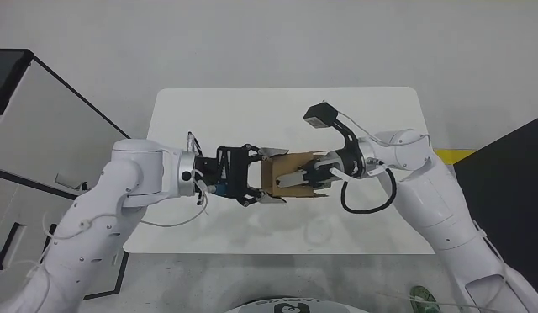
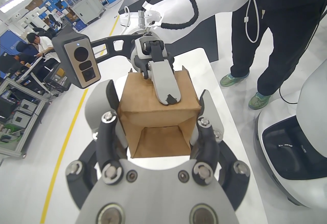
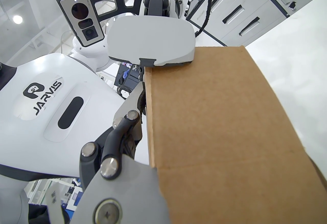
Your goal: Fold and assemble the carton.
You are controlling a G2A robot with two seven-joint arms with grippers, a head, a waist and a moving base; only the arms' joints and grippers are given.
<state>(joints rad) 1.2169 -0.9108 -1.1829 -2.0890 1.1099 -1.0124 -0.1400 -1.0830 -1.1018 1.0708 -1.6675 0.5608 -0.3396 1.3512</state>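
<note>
The left gripper's fingers are spread wide and pressed in on the two sides of the carton, bracketing its near end. Over on the far end, one of the right gripper's fingers lies flat along the top panel. Its partner is hidden, apparently inside, so it looks like a pinch on that wall. The carton hangs between the two grippers, lifted off the white counter near its middle. It is opened into a box shape, with the end facing the left wrist open and its flaps only partly bent inward. By the look of it, this is the squaring-up and end-closing step. The next move likely calls for one gripper to release and push those flaps home while the other holds the box steady.
</note>
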